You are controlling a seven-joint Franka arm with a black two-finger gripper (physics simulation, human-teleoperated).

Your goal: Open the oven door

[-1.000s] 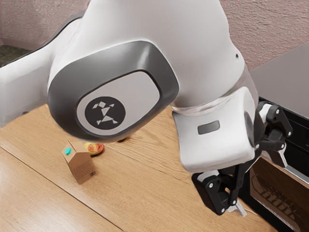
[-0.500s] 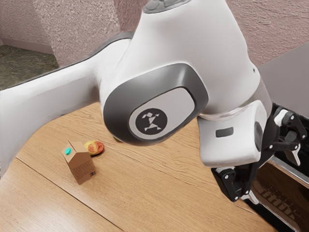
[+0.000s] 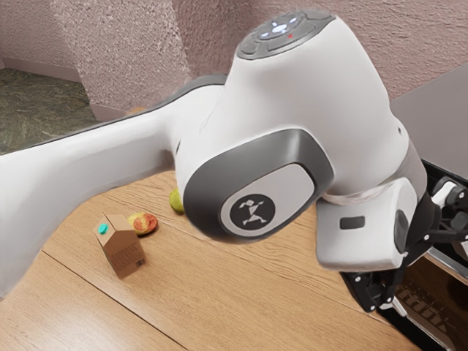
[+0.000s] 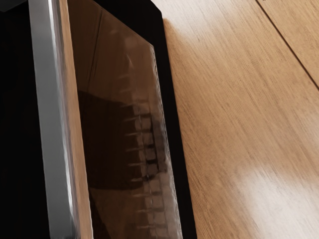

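White arm, exterior view: it came in from the exterior view's left and bent down toward the exterior view's right, where the black gripper hung over the front of the oven. Its 2 fingers stood well apart; contact with the oven, could not tell. Oven door lay at the exterior view's lower right, partly behind the gripper, its brown pane visible between the fingers. Toward the exterior view's left, on the wooden table: 1 brown carton with a turquoise cap, upright; just beside it, 1 red-and-yellow fruit; near that, 1 yellow-green fruit, partly hidden by the arm. Rough pinkish wall behind.

Wrist view: silver handle ran alongside the door's brown glass, which was framed in black and marked with pale, rack-like lines. Bare wood grain lay beyond the frame.
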